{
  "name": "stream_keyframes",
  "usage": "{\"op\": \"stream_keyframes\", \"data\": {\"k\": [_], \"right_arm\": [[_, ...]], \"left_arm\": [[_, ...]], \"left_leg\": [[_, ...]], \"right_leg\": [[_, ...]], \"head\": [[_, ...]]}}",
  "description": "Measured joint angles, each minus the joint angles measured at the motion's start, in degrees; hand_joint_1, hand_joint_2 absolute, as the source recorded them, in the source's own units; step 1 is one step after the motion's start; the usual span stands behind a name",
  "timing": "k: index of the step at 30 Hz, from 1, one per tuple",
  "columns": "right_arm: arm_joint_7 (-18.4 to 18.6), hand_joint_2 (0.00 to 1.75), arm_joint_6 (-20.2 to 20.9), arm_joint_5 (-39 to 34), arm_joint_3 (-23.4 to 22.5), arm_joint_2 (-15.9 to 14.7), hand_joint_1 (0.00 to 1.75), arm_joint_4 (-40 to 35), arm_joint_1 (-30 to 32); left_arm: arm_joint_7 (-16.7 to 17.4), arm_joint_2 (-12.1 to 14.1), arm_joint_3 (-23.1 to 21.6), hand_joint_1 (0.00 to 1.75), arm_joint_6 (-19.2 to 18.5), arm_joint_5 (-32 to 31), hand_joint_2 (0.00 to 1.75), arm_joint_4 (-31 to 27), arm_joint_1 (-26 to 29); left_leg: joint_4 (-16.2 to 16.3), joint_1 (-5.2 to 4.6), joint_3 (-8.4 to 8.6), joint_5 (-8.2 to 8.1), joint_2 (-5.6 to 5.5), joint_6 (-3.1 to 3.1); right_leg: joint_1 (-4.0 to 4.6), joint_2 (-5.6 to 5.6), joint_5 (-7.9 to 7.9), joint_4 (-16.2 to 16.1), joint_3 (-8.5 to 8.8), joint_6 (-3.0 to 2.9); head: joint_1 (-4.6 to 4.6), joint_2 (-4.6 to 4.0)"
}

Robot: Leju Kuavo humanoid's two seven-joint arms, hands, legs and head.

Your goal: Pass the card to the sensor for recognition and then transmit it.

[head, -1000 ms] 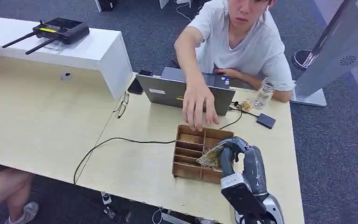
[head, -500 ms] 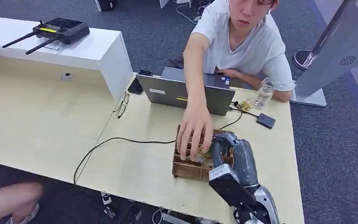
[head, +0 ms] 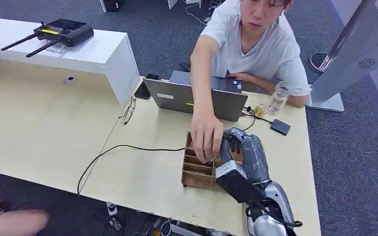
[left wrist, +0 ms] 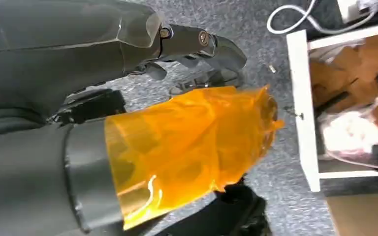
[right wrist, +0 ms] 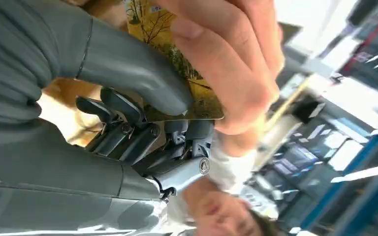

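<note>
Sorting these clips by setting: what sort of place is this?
Probably an office or lab workspace: a pale wooden desk on grey carpet, an open grey laptop with a seated person behind it, and a black antenna remote controller on a white counter.

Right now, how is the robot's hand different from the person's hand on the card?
The right hand is grey and dark, pressing its thick thumb on the card; the person's hand is bare skin and takes the card's end with its fingers. The right hand reaches from the robot's side, the person's hand from across the table. Both hold the card.
</note>
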Motion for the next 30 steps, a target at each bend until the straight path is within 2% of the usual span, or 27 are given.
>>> {"op": "stream_keyframes", "data": {"k": [3,9,11,12,13,16,20,21,30], "right_arm": [[-2.8,1.75,2.0,-3.1,-0.2,-1.4,1.75,4.2,-6.8],[-3.5,1.75,2.6,-3.3,-0.2,-2.0,1.75,7.4,-10.6],[-0.8,1.75,2.4,-1.4,-0.2,-1.7,1.75,7.0,-9.0],[1.1,1.75,1.4,0.6,-0.4,-1.1,1.66,5.7,-6.6],[1.7,1.75,0.2,2.3,-0.3,-0.6,0.00,4.6,-3.8],[2.7,1.75,-1.3,4.5,0.7,0.2,0.00,2.4,0.6],[2.9,1.75,-1.7,4.4,1.1,0.3,0.00,1.0,2.6],[2.9,0.00,-1.7,4.4,1.1,0.3,0.00,0.8,2.9],[2.3,0.00,-1.6,3.6,1.1,0.3,0.00,-1.3,4.8]], "left_arm": [[-0.5,-0.2,0.0,0.00,-0.1,0.9,0.00,0.0,-0.3],[-0.9,-0.5,0.0,0.00,-3.0,1.5,0.00,0.0,-0.5],[-0.7,-0.5,0.0,0.00,-3.5,2.0,0.00,0.0,-0.5],[-0.4,-0.5,0.0,0.00,-3.7,2.3,0.00,0.0,-0.5],[-0.4,-0.4,0.0,0.00,-3.9,2.5,0.00,0.0,-0.5],[-0.4,-0.2,0.0,0.00,-3.8,3.0,0.00,0.0,-0.5],[-0.5,0.0,0.0,0.00,-2.7,3.5,0.00,0.0,-0.5],[-0.5,0.0,0.1,0.00,-2.4,3.7,0.00,0.0,-0.5],[-1.5,0.7,0.6,0.00,-1.3,5.2,0.00,0.0,-0.4]], "left_leg": [[0.0,0.00,0.02,0.09,0.02,0.07],[0.0,0.00,0.02,0.13,0.00,0.05],[0.0,0.04,0.03,0.12,-0.11,0.06],[0.0,0.06,0.01,0.10,-0.21,0.06],[0.0,0.05,-0.04,0.04,-0.27,0.03],[0.0,0.04,-0.06,-0.02,-0.17,-0.01],[0.0,0.04,-0.07,-0.02,-0.18,-0.01],[0.0,0.03,-0.07,-0.02,-0.18,-0.01],[0.0,0.03,-0.05,0.00,-0.18,0.00]], "right_leg": [[0.00,-0.03,0.05,0.0,0.03,-0.03],[0.00,-0.03,0.10,0.0,0.02,-0.01],[0.01,-0.11,0.07,0.0,0.06,0.01],[0.02,-0.20,0.00,0.0,0.09,-0.03],[0.02,-0.24,-0.06,0.0,0.08,0.02],[0.02,-0.13,-0.09,0.0,0.00,0.01],[0.02,-0.15,-0.11,0.0,-0.01,0.02],[0.02,-0.15,-0.11,0.0,-0.01,0.02],[0.01,-0.14,-0.09,0.0,0.02,0.02]], "head": [[0.04,0.00],[0.02,0.00],[0.02,0.00],[0.07,0.00],[0.04,0.00],[0.02,0.00],[0.04,0.00],[0.02,0.00],[0.02,0.00]]}}
